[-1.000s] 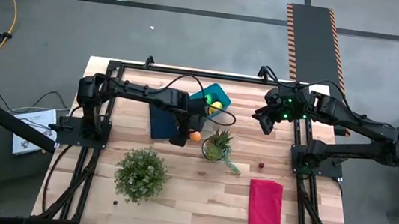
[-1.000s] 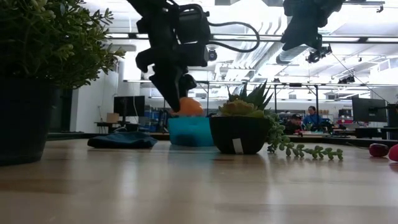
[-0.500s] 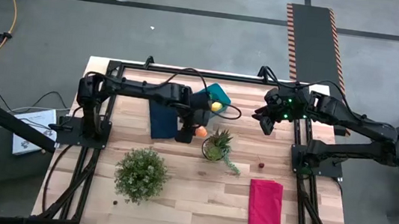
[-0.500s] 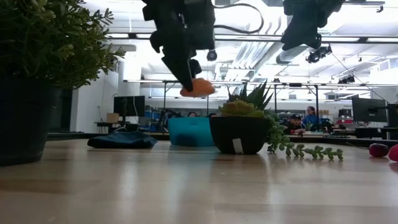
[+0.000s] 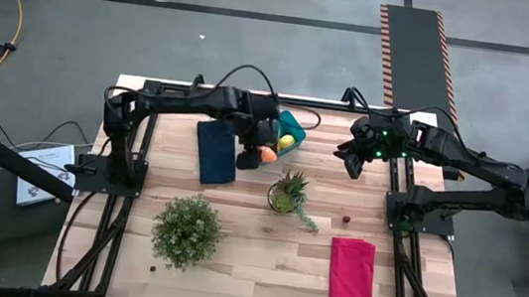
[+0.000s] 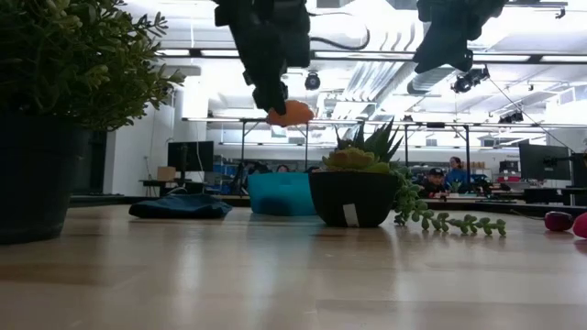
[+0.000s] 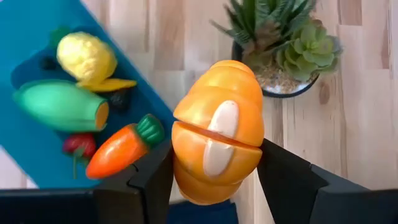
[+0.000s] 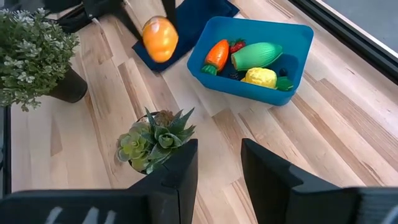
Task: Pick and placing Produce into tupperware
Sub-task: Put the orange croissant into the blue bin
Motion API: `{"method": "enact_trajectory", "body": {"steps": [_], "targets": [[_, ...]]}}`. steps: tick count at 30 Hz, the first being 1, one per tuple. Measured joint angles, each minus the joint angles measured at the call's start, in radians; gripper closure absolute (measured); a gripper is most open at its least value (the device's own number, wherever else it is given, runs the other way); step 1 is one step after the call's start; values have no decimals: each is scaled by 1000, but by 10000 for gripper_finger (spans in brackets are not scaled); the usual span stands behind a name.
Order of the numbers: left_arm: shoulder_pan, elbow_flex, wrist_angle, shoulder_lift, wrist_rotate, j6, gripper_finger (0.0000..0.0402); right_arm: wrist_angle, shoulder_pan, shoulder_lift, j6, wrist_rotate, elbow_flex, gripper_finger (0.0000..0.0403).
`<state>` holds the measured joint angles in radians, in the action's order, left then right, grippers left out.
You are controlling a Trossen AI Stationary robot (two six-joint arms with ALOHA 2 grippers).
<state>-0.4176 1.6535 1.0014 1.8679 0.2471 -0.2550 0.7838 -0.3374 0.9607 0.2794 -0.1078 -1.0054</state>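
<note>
My left gripper (image 5: 256, 155) is shut on an orange oval toy fruit (image 7: 217, 130), held in the air just in front of the blue tupperware (image 5: 292, 124). The fruit also shows high above the table in the low view (image 6: 290, 113). The tub (image 8: 249, 93) holds a green oval (image 8: 257, 55), a carrot (image 8: 217, 55) and a yellow lemon (image 8: 260, 76). My right gripper (image 8: 217, 165) hangs open over the far right of the table (image 5: 351, 163), with nothing between its fingers. My left gripper pinches the orange oval between its two fingers, one on each of two opposite sides. The fingers (image 7: 283, 177) slant down from above. The fruit is lifted clear of the table, and the seam between its two halves runs across from finger to finger.
A succulent in a dark pot (image 5: 286, 193) stands just in front of the held fruit. A dark blue cloth (image 5: 215, 150) lies left of it. A bushy potted plant (image 5: 187, 230) stands front left. A red cloth (image 5: 352, 276) and a small red piece (image 5: 345, 218) lie at the right.
My left gripper has risen with the orange oval and carried it from beside the succulent toward the table's far edge, up to the tub. The fruit stays between the fingers. My right arm has kept still.
</note>
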Motion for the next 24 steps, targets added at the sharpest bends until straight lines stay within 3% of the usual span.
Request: {"method": "enact_trajectory", "body": {"steps": [16, 24], "targets": [[-144, 7, 17, -16, 15, 63, 199, -22, 0, 0, 5, 0, 0, 289], [-154, 7, -91, -16, -19, 105, 198, -59, 0, 0, 11, 0, 0, 289]]}}
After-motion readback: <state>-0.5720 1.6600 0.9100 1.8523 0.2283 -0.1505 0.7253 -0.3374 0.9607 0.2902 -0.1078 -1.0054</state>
